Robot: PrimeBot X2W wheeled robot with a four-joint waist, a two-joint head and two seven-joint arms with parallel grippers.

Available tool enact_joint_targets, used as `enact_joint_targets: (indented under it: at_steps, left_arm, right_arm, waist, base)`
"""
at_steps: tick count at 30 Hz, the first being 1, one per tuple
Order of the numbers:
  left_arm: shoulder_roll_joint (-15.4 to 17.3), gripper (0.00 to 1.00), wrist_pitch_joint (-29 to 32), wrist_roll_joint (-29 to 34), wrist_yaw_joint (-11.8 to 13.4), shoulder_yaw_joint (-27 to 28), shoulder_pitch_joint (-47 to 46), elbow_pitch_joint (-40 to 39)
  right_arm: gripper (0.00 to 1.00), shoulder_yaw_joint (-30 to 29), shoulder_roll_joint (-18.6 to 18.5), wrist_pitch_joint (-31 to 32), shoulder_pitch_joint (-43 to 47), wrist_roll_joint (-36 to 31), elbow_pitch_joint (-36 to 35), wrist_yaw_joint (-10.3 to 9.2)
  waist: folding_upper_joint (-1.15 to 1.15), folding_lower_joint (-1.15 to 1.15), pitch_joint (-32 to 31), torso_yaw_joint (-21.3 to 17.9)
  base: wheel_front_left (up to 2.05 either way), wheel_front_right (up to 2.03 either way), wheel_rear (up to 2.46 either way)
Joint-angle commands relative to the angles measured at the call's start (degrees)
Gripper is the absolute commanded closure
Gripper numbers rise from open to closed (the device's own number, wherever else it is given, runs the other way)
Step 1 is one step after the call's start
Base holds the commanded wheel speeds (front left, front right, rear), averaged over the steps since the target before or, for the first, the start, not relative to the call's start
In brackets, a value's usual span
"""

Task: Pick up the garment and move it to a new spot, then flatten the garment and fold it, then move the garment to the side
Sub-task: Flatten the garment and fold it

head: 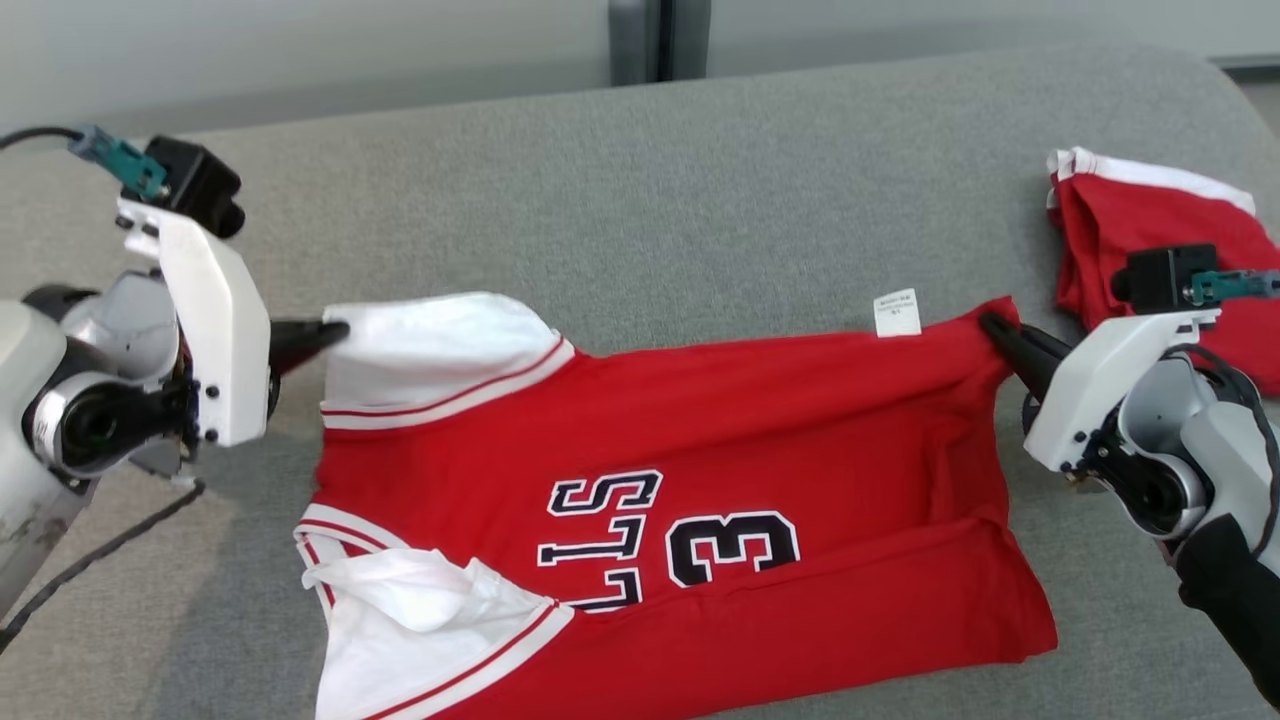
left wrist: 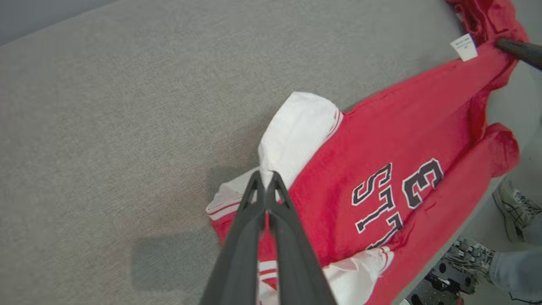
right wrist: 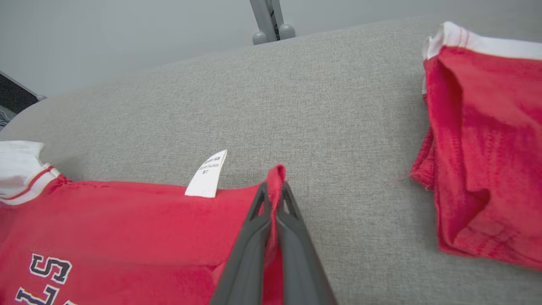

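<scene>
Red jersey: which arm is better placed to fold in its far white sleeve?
Probably left: the left gripper is shut on that white sleeve, while the right gripper pinches the hem corner of the red jersey beside the label, at the opposite end.

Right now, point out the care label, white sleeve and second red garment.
care label [head: 897,312], head view, the tag's middle.
white sleeve [left wrist: 300,127], left wrist view, its upper part.
second red garment [right wrist: 487,161], right wrist view, red body.

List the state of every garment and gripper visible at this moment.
jersey: printed side up, stretched between both grippers, nearer sleeve crumpled.
left gripper: jaws shut on jersey's white sleeve.
right gripper: jaws shut on jersey's hem corner.
second red garment: bunched, apart at right.
care label: sticking out of the seam.
</scene>
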Motion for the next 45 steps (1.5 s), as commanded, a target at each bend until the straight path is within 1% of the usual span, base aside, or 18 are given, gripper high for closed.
enact_joint_targets:
  at_steps: [1,7,11,13,20,23,27,29,34,38,44,45]
  left_arm:
    - [0.86,1.0,0.76,-0.94,-0.07,-0.09,0.99,-1.21]
    - [5.29,1.0,6.77,-6.28,0.05,-1.35,4.7,-8.86]
    - [7.01,1.0,9.04,-7.82,1.13,-2.1,6.34,-12.75]
    - [7.58,1.0,9.93,-8.62,1.76,-2.51,7.09,-14.41]
    - [8.81,1.0,12.15,-9.67,3.43,-3.73,8.93,-18.69]
    - [9.13,1.0,13.21,-10.47,3.93,-4.31,9.61,-19.89]
    - [9.36,1.0,14.32,-11.07,4.39,-4.83,10.19,-20.63]
    - [9.26,1.0,14.84,-11.59,4.56,-5.2,10.74,-20.97]
    - [8.76,1.0,15.72,-12.5,4.88,-6.01,11.69,-21.41]
    - [8.48,1.0,16.18,-12.49,4.93,-6.65,12.26,-21.21]
    - [7.95,1.0,17.12,-12.69,5.15,-7.81,13.35,-20.39]
    - [7.87,1.0,17.37,-12.67,5.26,-8.04,13.58,-20.14]
  right_arm:
    - [1.0,0.23,-0.76,0.15,0.72,0.48,-0.15,0.01]
    - [1.0,1.9,-2.54,1.7,1.91,2.23,0.21,0.01]
    - [1.0,3.97,-3.91,3.69,2.46,3.55,-0.76,0.01]
    - [1.0,5.4,-5.12,5.5,2.75,4.29,-2.01,0.01]
    - [1.0,10.11,-10.23,14.87,2.63,8.86,-7.5,0.01]
    - [1.0,11.97,-12.33,17.68,1.69,9.48,-9.47,0.01]
    - [1.0,14.18,-13.61,20.06,1.08,9.59,-10.46,0.01]
    - [1.0,15.34,-14.03,21.18,0.33,9.54,-10.66,0.01]
    - [1.0,17.6,-14.32,20.65,-1.27,8.08,-9.2,0.01]
    - [1.0,18.93,-13.59,19.73,-2.4,7.74,-7.73,0.01]
    - [1.0,20.96,-12.86,19.69,-2.64,9.27,-6.39,0.01]
    - [0.82,21.4,-12.77,20.21,-2.38,9.75,-6.24,0.01]
  waist:
    - [0.0,0.0,-1.75,0.58]
    - [0.0,0.0,-4.31,1.91]
    - [0.0,0.0,-5.23,3.01]
    - [0.0,0.0,-5.54,3.47]
    - [0.0,0.0,-5.78,4.28]
    - [0.0,0.0,-5.67,4.38]
    - [0.0,0.0,-5.51,4.35]
    - [0.0,0.0,-5.41,4.31]
    - [0.0,0.0,-5.13,4.24]
    - [0.0,0.0,-4.9,4.18]
    - [0.0,0.0,-4.9,4.16]
    - [0.0,0.0,-4.97,4.14]
  base:
    - [0.0,0.0,0.0]
    - [0.0,0.0,0.0]
    - [0.0,0.0,0.0]
    - [0.0,0.0,0.0]
    - [0.0,0.0,0.0]
    - [0.0,0.0,0.0]
    - [0.0,0.0,0.0]
    - [0.0,0.0,0.0]
    - [0.0,0.0,0.0]
    - [0.0,0.0,0.0]
    - [0.0,0.0,0.0]
    - [0.0,0.0,0.0]
